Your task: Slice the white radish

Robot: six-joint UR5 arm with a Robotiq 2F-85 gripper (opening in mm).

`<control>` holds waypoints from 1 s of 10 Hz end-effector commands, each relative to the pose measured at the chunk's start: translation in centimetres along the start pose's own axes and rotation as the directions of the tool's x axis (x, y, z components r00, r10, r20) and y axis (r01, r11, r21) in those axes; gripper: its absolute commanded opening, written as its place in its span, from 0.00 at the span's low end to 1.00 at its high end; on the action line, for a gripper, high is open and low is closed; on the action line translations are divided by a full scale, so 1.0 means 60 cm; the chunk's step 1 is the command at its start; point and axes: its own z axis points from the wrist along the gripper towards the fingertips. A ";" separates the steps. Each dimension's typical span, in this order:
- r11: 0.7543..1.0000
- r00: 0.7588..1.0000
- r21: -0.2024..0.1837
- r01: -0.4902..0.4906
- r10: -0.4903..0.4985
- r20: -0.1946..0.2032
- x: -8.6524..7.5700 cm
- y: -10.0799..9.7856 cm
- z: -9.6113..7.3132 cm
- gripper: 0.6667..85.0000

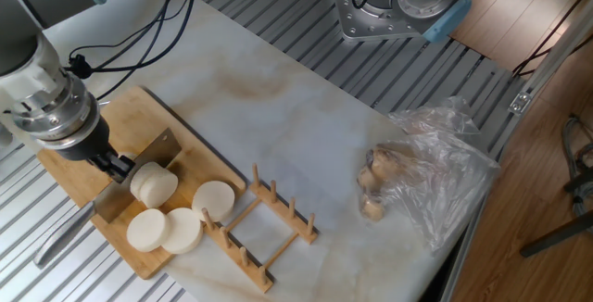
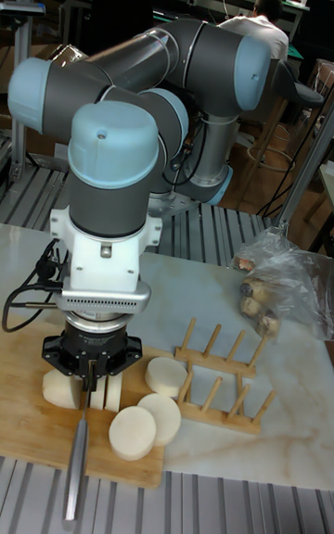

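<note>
Nearest the front edge, the knife's grey handle (image 2: pixel 76 469) runs out past the edge of the wooden cutting board (image 1: pixel 139 117), its blade (image 1: pixel 139 168) standing on edge and clenched in the claw (image 2: pixel 90 369), so the arm can press straight down through the vegetable. Three cut discs (image 1: pixel 176 226) lie flat on the board's near corner, two overlapping and one just beside them, seemingly pushed clear so they do not foul the next cut. Against the blade sits the white radish (image 1: pixel 153 183), a short stub with slices stacked at its cut end; in the tall fixed view a further piece (image 2: pixel 57 390) shows on the other side of the claw, which suggests the blade stands within the radish. Just beyond the board stands an empty wooden rack (image 1: pixel 269 228). Farther across the marble tabletop (image 1: pixel 296 126), well apart from the work, a clear plastic bag (image 1: pixel 435 172) holds brownish lumps (image 1: pixel 375 186), evidently set aside as no part of this job.
</note>
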 end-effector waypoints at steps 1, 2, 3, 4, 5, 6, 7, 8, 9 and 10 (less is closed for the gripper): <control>1.000 1.000 -0.021 0.004 -0.004 0.001 -0.012 0.004 0.002 0.19; 1.000 1.000 -0.013 0.000 0.000 0.003 -0.015 0.000 0.007 0.20; 1.000 1.000 -0.006 -0.005 0.005 0.013 -0.022 -0.003 0.009 0.20; 1.000 1.000 0.003 -0.011 0.011 0.023 -0.028 -0.006 0.011 0.19; 1.000 1.000 0.005 -0.016 0.016 0.026 -0.032 -0.007 0.015 0.19; 1.000 0.999 0.008 -0.018 0.018 0.029 -0.033 -0.009 0.017 0.18; 1.000 0.999 0.006 -0.021 0.021 0.028 -0.033 -0.008 0.017 0.18; 1.000 0.999 0.003 -0.027 0.027 0.027 -0.032 -0.007 0.017 0.17; 0.999 0.999 0.005 -0.035 0.035 0.020 -0.028 -0.009 0.019 0.13; 0.999 0.999 0.000 -0.038 0.038 0.015 -0.024 -0.008 0.021 0.11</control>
